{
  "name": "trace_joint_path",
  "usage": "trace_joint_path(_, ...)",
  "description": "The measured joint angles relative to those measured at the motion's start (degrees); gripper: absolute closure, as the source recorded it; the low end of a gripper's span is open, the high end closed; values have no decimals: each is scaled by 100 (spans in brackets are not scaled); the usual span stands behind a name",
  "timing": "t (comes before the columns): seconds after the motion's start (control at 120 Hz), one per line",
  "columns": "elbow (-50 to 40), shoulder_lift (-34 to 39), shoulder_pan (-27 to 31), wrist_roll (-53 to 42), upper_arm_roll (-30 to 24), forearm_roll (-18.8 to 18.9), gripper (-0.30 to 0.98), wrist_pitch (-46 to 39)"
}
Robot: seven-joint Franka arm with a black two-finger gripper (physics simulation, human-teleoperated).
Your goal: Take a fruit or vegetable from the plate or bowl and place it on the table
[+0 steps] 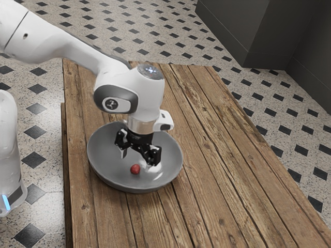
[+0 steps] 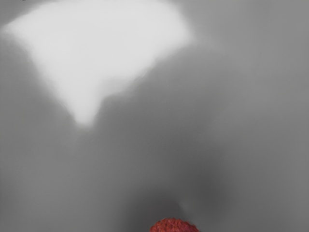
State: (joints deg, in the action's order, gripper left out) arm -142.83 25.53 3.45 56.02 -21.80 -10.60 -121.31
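At the exterior view's left edge stood a rounded white body with a strip of blue light low on it, set against a pale speckled floor patterned with dark diamonds. From the upper left my white arm came in and bent downward over the left part of the wooden table, whose long brown planks ran with dark gaps and knots between and along them. Next came the wide gray bowl, round and shallow, upright on those planks. Over it I held my black claw, pointing down, its two fingers spread wide, one toward the exterior view's left and the other toward its right, with nothing gripped between them. The red fruit, small and roundish, lay inside the bowl, close to my claw and loose on the gray surface. My wrist view caught a part of its bumpy skin, with smooth gray bowl around it and a broad pale gleam farther off from the fruit. In the exterior view a bright gleam also lay in the bowl, just beside my right-hand finger as that view had it. Farther right the planks stretched on, and beyond them, past more patterned floor, stood dark cabinets.
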Motion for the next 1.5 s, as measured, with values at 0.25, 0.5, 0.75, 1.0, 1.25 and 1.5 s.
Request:
trace_joint_path(0.25,33,-209,56,-105,-110,20,11,-284)
trace_joint_path(0.5,29,-216,25,-145,-114,6,34,-405)
trace_joint_path(0.75,17,-325,15,-169,-114,-28,36,-498)
trace_joint_path(1.0,1,-354,7,-185,-114,-41,35,-547)
trace_joint_path(1.25,-9,-303,6,-183,-119,-43,36,-584)
trace_joint_path(1.5,-38,-278,1,-171,-123,-51,36,-605)
